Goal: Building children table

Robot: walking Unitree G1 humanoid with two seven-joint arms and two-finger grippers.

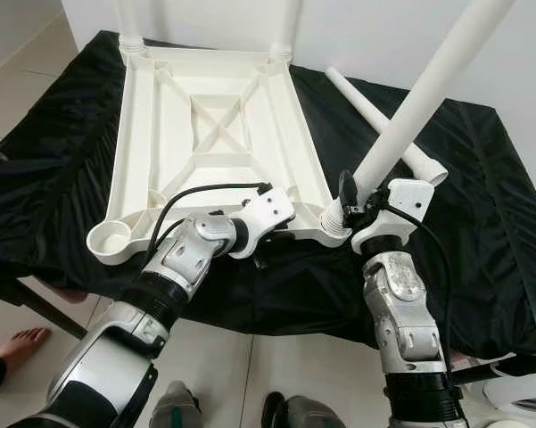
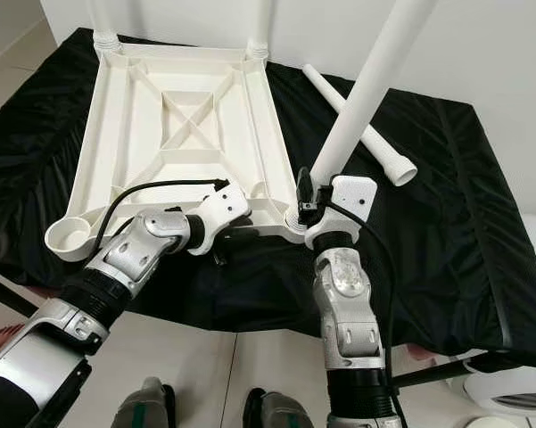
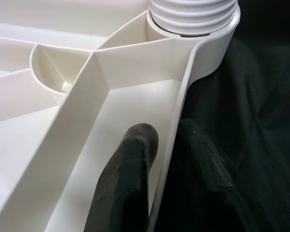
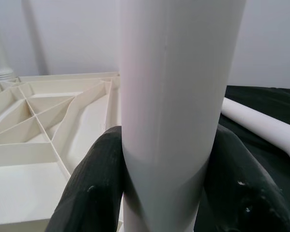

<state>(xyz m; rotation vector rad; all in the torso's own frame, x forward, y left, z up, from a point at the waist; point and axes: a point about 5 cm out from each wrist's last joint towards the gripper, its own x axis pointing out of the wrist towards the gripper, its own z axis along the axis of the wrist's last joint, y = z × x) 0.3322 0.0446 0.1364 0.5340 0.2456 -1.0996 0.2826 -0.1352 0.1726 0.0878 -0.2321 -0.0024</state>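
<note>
Third leg going into its corner socket

The right gripper (image 1: 355, 198) is clamped around the white leg (image 1: 428, 85), whose long axis leans up and away to the right from the near-right socket (image 1: 333, 223) of the upturned tabletop (image 1: 205, 134). The left gripper (image 1: 266, 239) pinches the tabletop's near rim (image 3: 171, 145), steadying it on the black cloth (image 1: 482, 196).

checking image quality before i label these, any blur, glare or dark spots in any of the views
Left eye view: evenly lit and sharp; the black cloth swallows fold detail. Left wrist view: the near finger is soft, and the second finger is lost against the dark cloth. Right wrist view: the gripped leg is close and slightly soft, pale with little contrast against the wall. No strong glare anywhere.
</note>
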